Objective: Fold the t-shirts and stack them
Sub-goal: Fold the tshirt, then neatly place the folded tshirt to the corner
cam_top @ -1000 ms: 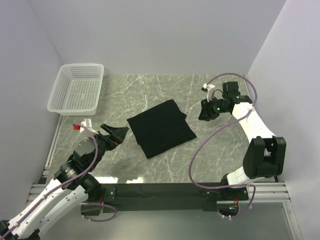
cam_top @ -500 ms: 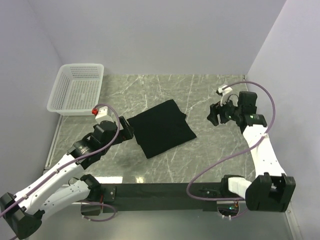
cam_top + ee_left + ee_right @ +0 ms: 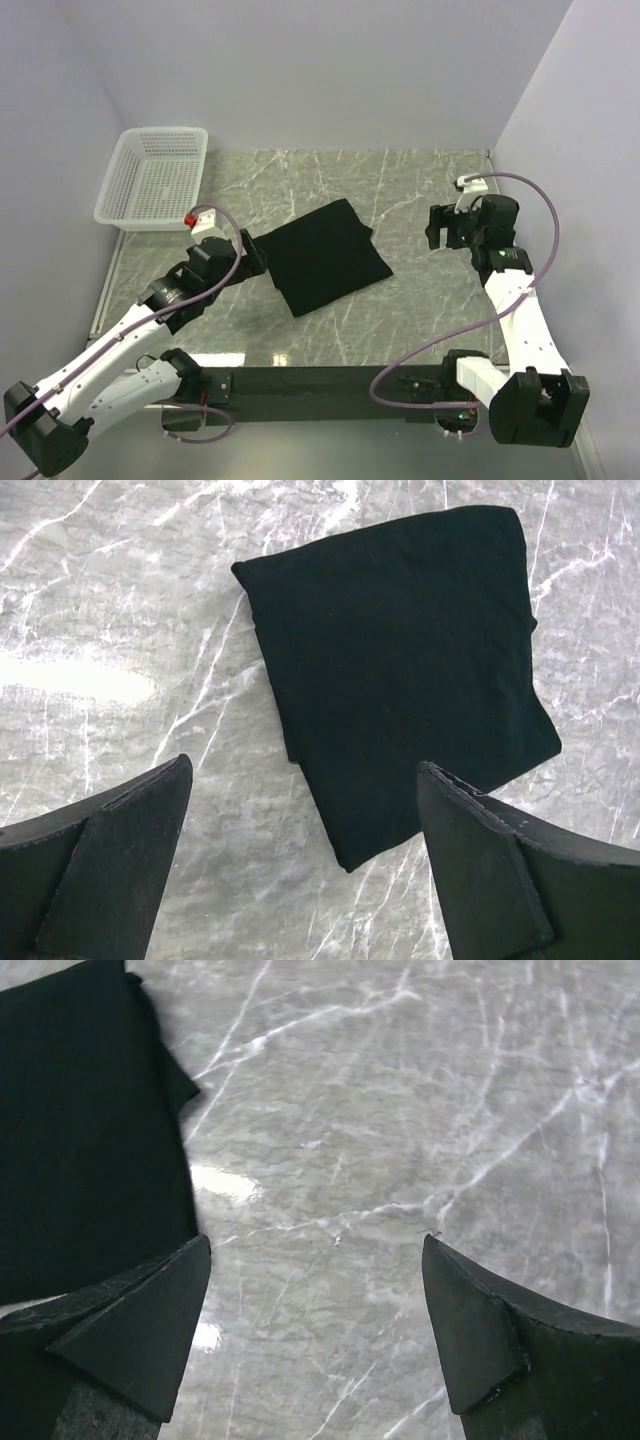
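The black t-shirt [image 3: 322, 256] lies folded into a neat rectangle near the middle of the marble table [image 3: 420, 300], slantwise to its edges and held by nothing. It looks finished and ready to start a stack. The left gripper [image 3: 252, 262] hovers by the shirt's left corner, its fingers spread wide and empty. The right gripper [image 3: 432, 227] hangs toward the right edge, well apart from the cloth, its jaws likewise wide over bare marble. The white mesh basket [image 3: 147, 222] sits at the far left corner, away from both arms. Open marble surrounds the shirt on every side.
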